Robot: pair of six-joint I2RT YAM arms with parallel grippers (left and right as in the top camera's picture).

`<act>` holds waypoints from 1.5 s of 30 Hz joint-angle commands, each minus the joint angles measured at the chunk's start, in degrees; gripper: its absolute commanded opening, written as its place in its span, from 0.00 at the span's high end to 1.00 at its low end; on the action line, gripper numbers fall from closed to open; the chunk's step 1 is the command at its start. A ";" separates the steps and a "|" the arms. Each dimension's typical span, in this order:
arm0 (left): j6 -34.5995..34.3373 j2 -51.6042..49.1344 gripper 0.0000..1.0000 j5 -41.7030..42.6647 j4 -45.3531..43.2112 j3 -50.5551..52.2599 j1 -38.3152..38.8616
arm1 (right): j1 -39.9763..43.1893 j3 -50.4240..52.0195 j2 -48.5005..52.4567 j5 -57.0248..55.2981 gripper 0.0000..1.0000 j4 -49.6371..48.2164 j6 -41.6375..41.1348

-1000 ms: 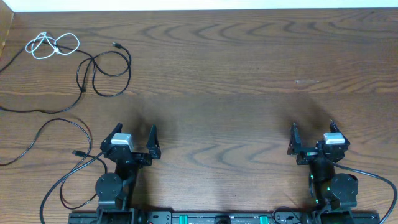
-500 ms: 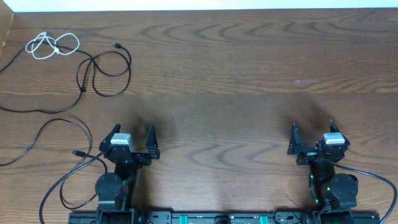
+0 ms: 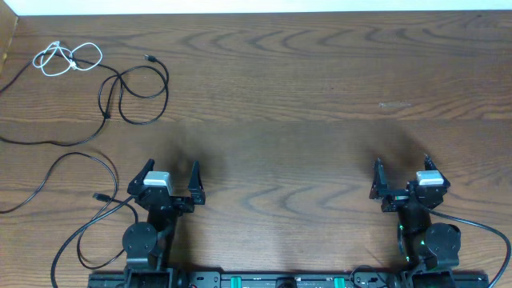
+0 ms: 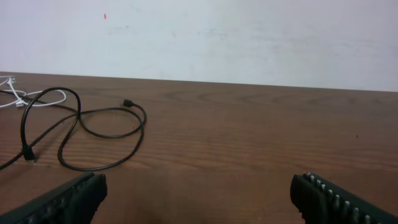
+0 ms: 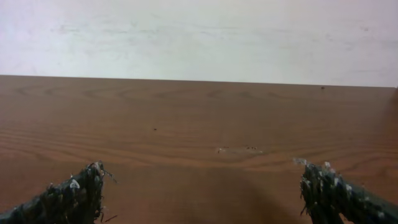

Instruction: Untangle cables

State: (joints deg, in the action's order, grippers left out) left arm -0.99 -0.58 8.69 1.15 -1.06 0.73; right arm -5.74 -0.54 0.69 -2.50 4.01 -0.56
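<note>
A short white cable (image 3: pixel 68 58) lies coiled at the table's far left corner; it also shows in the left wrist view (image 4: pixel 28 98). A black cable (image 3: pixel 132 88) lies looped just right of it and also shows in the left wrist view (image 4: pixel 93 134). A second black cable (image 3: pixel 68 164) curves along the left side, its plug near my left arm. My left gripper (image 3: pixel 170 172) is open and empty near the front edge, right beside the second black cable; its jaws (image 4: pixel 199 196) frame bare wood. My right gripper (image 3: pixel 402 170) is open and empty at the front right (image 5: pixel 202 196).
The wooden table (image 3: pixel 304 88) spans the view, with a pale wall behind its far edge (image 5: pixel 199 37). Thick black arm cables (image 3: pixel 76 244) (image 3: pixel 480 228) loop at the front left and trail from the right arm.
</note>
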 commanded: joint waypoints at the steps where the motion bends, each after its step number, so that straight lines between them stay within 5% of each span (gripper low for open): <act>1: 1.20 0.50 0.00 1.01 2.27 0.85 -0.35 | 0.39 0.24 -0.37 0.09 0.01 0.09 0.85; 45: 1.20 0.35 0.00 1.01 2.23 0.83 -0.35 | 0.42 0.22 -0.37 -1.07 0.01 0.02 0.87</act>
State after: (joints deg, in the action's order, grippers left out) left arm -0.99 -0.58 8.69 1.13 -1.08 0.73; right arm -5.74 -0.51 0.69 -2.55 4.01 -0.56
